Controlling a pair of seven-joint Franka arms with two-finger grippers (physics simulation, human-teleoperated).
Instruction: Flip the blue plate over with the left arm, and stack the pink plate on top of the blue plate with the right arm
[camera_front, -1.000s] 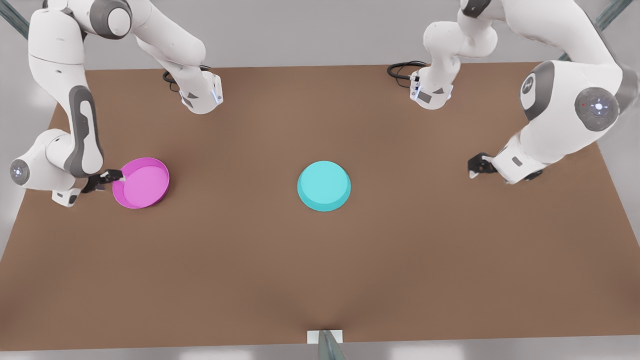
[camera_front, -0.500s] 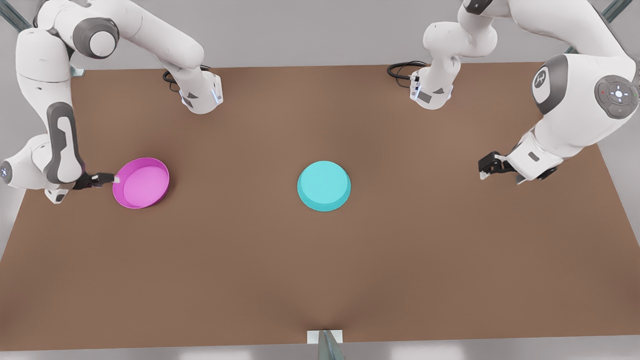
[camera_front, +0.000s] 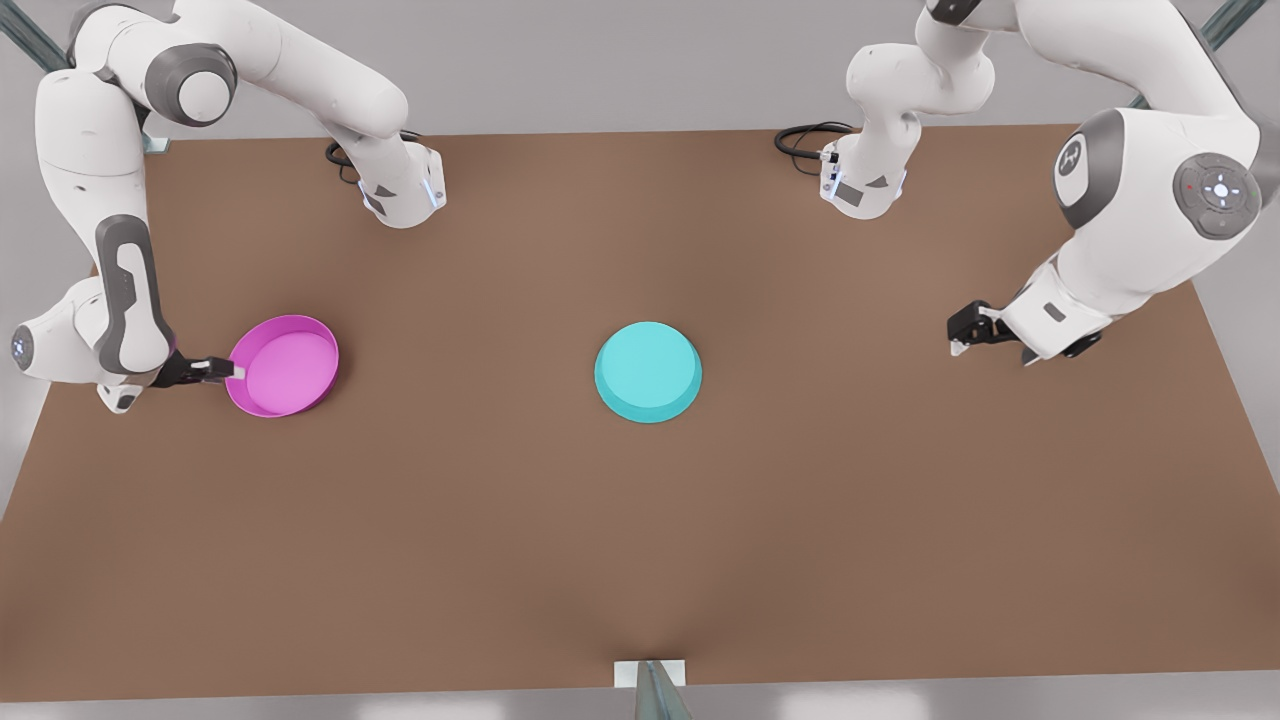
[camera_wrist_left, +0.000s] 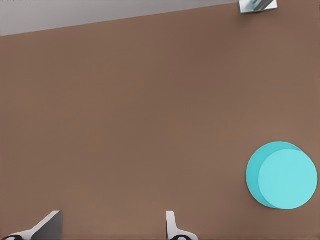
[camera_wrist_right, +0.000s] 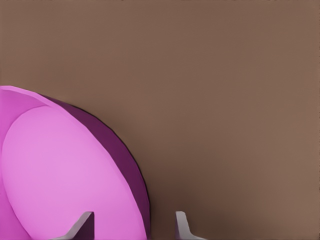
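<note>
Right now the pink plate (camera_front: 283, 365) lies rim-up on the brown table (camera_front: 640, 540), over toward the front view's left, and the right gripper (camera_front: 232, 369) sits at its left edge. In the right wrist view the two fingertips (camera_wrist_right: 82, 226) are spread apart, with the pink plate's (camera_wrist_right: 65, 175) upright rim standing between them — one fingertip over the inside of the dish, the other outside above the table. The fingers straddle the rim with space on both sides; they do not pinch it.

The blue plate (camera_front: 648, 371) rests near the middle of the table, well apart from the pink one. Its flat, plain underside faces up and its rim is down against the surface.

The left gripper (camera_front: 958, 343) hangs over the table at the front view's right, well away from the blue plate, and carries nothing. In the left wrist view its fingertips (camera_wrist_left: 50, 226) stand wide apart over bare brown table, with the blue plate (camera_wrist_left: 282, 175) off to one side, farther out.

A small pale bracket (camera_front: 650, 673) sits at the near edge of the table, in the middle. The two arm bases (camera_front: 405, 190) are mounted along the far edge, each with a black cable beside it.
</note>
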